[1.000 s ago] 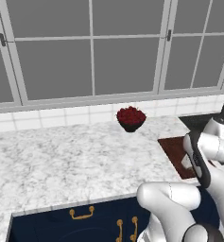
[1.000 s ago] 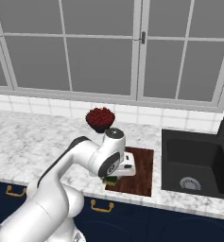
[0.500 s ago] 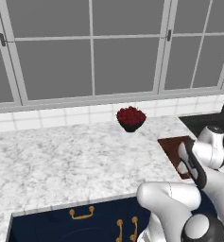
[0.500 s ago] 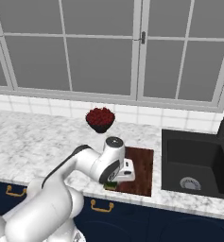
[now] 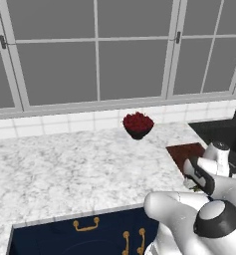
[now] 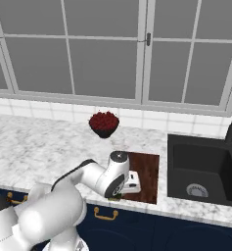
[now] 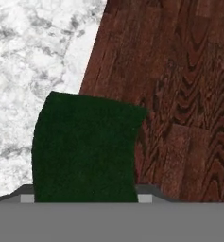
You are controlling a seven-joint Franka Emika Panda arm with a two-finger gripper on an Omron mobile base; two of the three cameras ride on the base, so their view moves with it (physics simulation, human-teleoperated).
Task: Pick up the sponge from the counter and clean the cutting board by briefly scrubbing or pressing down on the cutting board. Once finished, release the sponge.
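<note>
**Sponge at the lower-left corner of the board, gripper low over it**

Hidden: in the hand view the finger tips are cut off at the bottom edge, and the sponge [image 7: 85,151] covers the space between them. The gripper [image 6: 118,195] sits behind the arm in the right base view, and its jaws are not visible. Whether they are clamped on the sponge or merely straddle it, I cannot tell.

In the right base view only a sliver of green sponge [image 6: 115,197] shows below the wrist, at the near left corner of the cutting board [image 6: 146,171]. In the left base view the arm covers most of the cutting board [image 5: 183,151].

Orientation: in the hand view the sponge's dark green face is toward the camera, long axis roughly up-down in frame, upper edge tilted slightly. It straddles the board's left edge, partly over the marble counter [image 7: 33,61] and partly over the cutting board [image 7: 179,94]. Yellow base not visible.
</note>
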